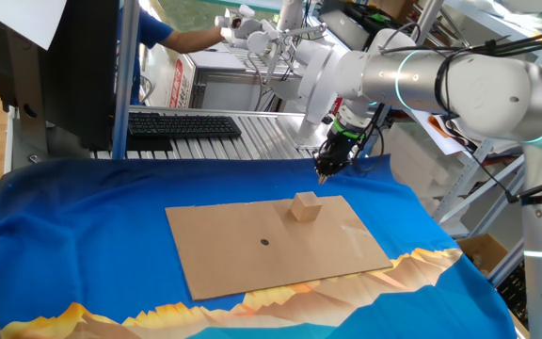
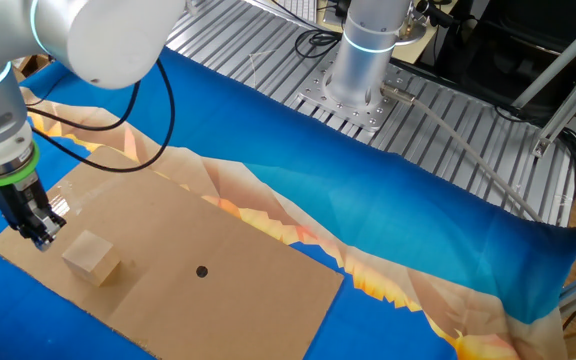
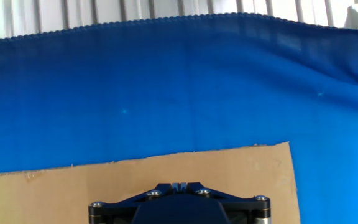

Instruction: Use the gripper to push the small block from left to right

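The small block [image 1: 304, 206], a light tan wooden cube, sits on the brown cardboard sheet [image 1: 252, 250] near its far right part; it also shows in the other fixed view [image 2: 92, 257]. My gripper [image 1: 325, 172], a black narrow tip with a green ring, hangs above the sheet's far edge, just behind the block and apart from it. In the other fixed view the gripper [image 2: 42, 236] is close to the block's left, with its fingertips together. The hand view shows only the black gripper body [image 3: 179, 205] over the sheet; the block is out of that view.
A blue cloth [image 1: 83, 226] with an orange pattern covers the table. A small black dot [image 1: 264, 242] marks the sheet's middle. A keyboard [image 1: 182, 124] and a monitor lie beyond the cloth on the ribbed metal bench. A person stands at the back.
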### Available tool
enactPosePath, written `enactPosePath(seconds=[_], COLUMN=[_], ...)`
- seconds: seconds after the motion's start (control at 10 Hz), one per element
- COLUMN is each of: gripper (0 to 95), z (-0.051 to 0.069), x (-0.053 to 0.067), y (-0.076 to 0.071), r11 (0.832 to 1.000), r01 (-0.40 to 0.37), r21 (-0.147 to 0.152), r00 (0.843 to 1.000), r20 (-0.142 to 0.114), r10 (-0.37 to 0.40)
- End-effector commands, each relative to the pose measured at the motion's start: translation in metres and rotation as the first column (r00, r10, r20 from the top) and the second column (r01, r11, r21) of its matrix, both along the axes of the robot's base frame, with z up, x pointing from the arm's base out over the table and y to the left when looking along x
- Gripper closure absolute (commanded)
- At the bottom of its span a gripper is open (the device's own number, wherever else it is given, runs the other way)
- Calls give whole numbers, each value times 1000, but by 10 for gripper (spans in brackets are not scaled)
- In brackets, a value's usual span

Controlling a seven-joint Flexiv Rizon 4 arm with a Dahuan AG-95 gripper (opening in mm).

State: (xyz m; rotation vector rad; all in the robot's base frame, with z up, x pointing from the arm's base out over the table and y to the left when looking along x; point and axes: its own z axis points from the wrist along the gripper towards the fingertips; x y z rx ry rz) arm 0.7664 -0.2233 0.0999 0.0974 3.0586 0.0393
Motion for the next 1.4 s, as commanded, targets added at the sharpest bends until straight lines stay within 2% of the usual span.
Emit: enactPosePath(seconds=[0.1,0.7,1.0,1.4], gripper=[950,950,950,950], z=[-1,-1,-1,-1], x=[1,1,1,1], y=[0,0,0,0], r11=[1000,1000,999,1000], r01=[2,19,26,6], r21=[3,6,29,19], r00=[1000,1000,1000,999], r20=[-14,-17,-18,-33], r10=[-2,-18,-25,-6])
